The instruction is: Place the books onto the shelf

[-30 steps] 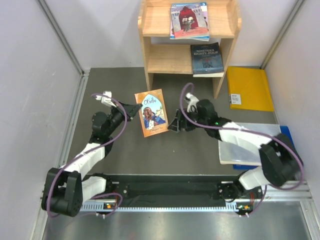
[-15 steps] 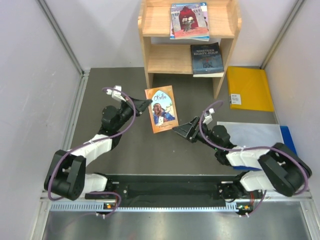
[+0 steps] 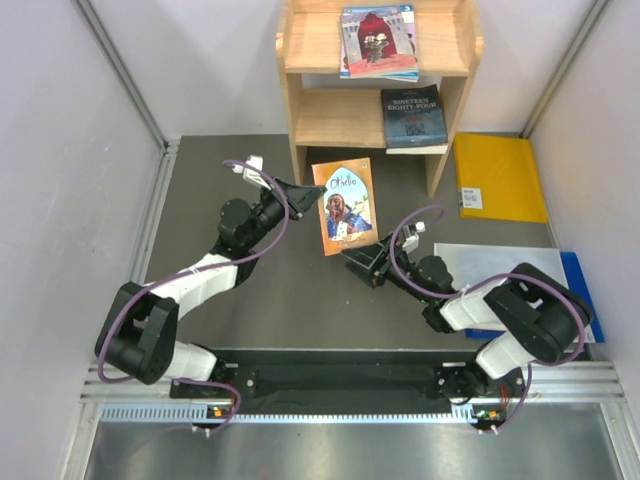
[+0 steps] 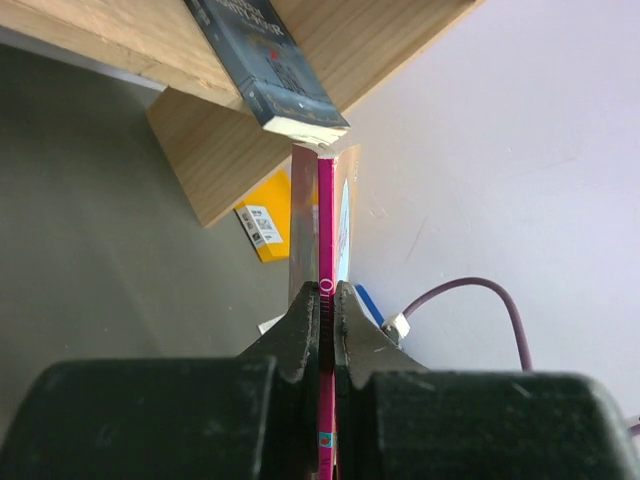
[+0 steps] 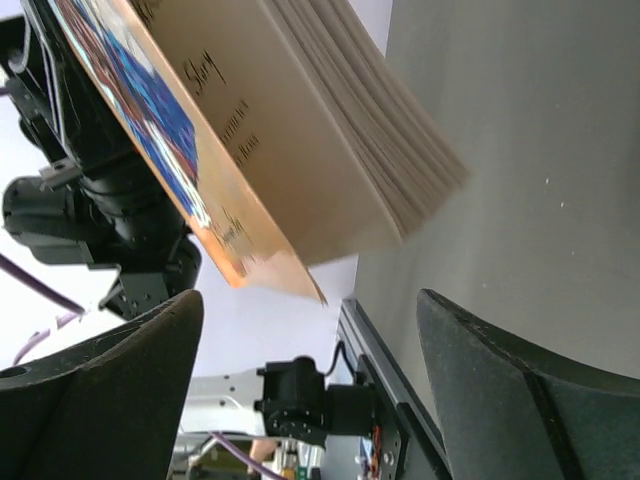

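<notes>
The orange "Othello" book (image 3: 346, 205) hangs tilted above the mat, just in front of the pale wood shelf (image 3: 320, 118). My left gripper (image 3: 306, 190) is shut on its left edge. In the left wrist view the jaws (image 4: 327, 298) pinch the pink spine (image 4: 326, 215) below the shelf (image 4: 340, 60). The dark blue "Nineteen Eighty-Four" (image 3: 412, 117) lies on the lower tier and shows again as the dark blue book (image 4: 262, 60). A red-covered book (image 3: 378, 38) tops a small stack on the upper tier. My right gripper (image 3: 363, 262) is open under Othello's lower corner (image 5: 270, 130), with nothing between its fingertips (image 5: 308, 300).
A yellow folder (image 3: 498, 177) lies right of the shelf. A clear plastic sheet (image 3: 500, 268) over a blue item (image 3: 573, 272) lies by the right arm. Grey walls close in both sides, and a metal rail runs along the near edge.
My left gripper has carried Othello up and to the right, toward the shelf. My right arm turned its gripper almost in place and now sits low beneath the book.
</notes>
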